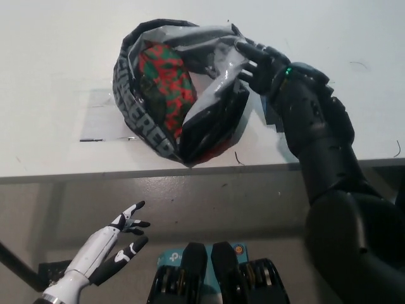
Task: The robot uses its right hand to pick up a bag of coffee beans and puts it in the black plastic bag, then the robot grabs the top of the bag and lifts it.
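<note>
Head view. In the upper centre of the frame you see the black plastic bag (183, 95) lying on the white table (57, 57), its mouth gaping toward the camera. The outer skin is glossy black with large grey lettering along its left rim; the lining at the upper right of the mouth shows pale grey and crumpled. Inside the bag, toward its left half, sits the bag of coffee beans (166, 82) — a red and green patterned pack, partly hidden by the bag's folds.

The black right hand (259, 60) lies at the bag's upper right rim, its fingers spread and extended against the grey lining; you cannot tell whether any fold is pinched.

At the lower left of the frame — below the table edge — the white left hand (117, 244) rests with fingers apart, holding nothing.
</note>
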